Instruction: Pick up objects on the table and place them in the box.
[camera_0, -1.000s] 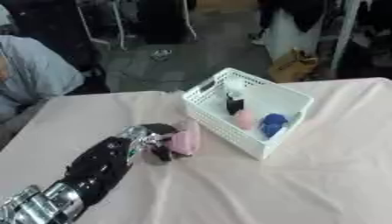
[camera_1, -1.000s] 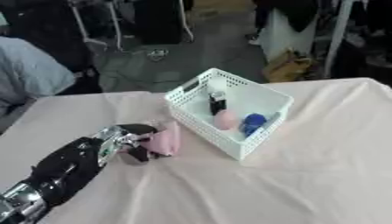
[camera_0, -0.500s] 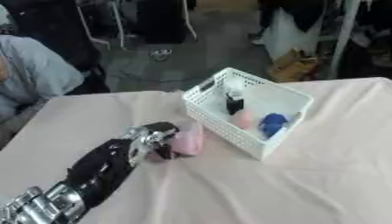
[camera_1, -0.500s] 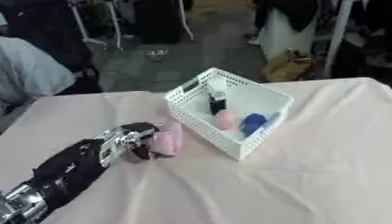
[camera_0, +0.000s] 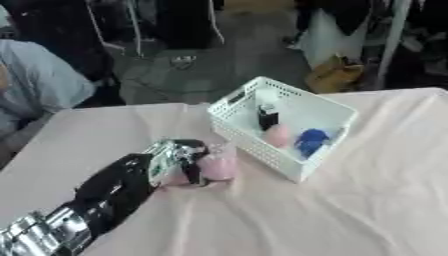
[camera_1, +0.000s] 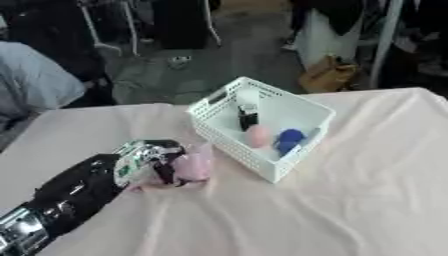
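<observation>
The desk (camera_0: 350, 210) is covered with a pale pink cloth, and its far edge runs behind the box (camera_0: 282, 126), from the upper left toward the upper right. In front of the box and to the right of it the cloth is bare, with only some soft folds. The left part of the desk is also bare, except for the robot's left arm, which comes in from the lower left corner.

The left hand (camera_0: 171, 160) lies low over the desk, just beside the near left wall of the box. Its fingers (camera_1: 162, 170) are curled around a pink object (camera_0: 217, 165) (soft-looking, its exact shape is not clear), which sits at the fingertips, very near the box wall but still outside it. I cannot tell if the pink object touches the cloth.

The box is a white basket with perforated walls, standing askew to the desk edge. Inside it are a dark bottle (camera_0: 267, 116) with a light cap, a pink ball (camera_0: 277, 135) and a blue object (camera_0: 310, 140), all close together.

Beyond the far edge there are a grey floor, some chair legs, a brown bag (camera_0: 332, 75) and a person in grey (camera_0: 39, 90) at the left, cut off by the frame. The right hand shows in no view.
</observation>
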